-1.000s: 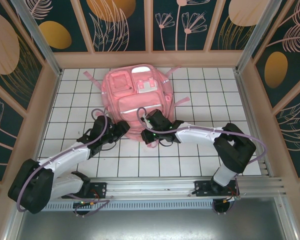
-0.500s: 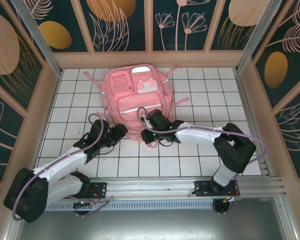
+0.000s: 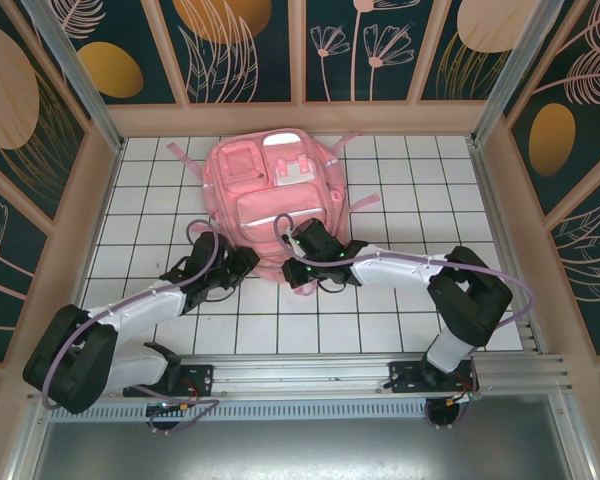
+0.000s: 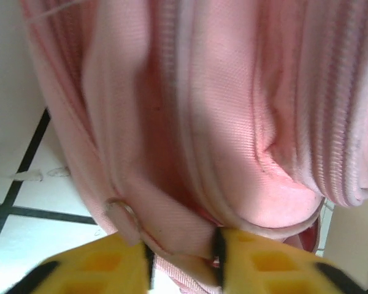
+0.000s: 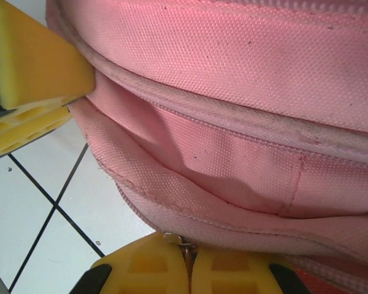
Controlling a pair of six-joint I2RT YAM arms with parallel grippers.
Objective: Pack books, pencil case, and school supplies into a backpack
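Pink backpack (image 3: 270, 185) lies flat toward the far side of the tiled table (image 3: 410, 190), its near hem masked from above by both arms (image 3: 390, 268). The left gripper (image 4: 183, 260), jaws narrowly parted, pinches a fold of its fabric beside a metal ring (image 4: 119, 211); the right gripper (image 5: 189, 260) is clamped tight on a small, half-hidden zipper pull (image 5: 183, 245)

We read no text, label, brand, number or sign here; if there is any marking on the backpack (image 3: 268, 205), it's too small to tell from the top view, and the wrist close-ups of it give plain pink fabric and stitching, nothing lettered
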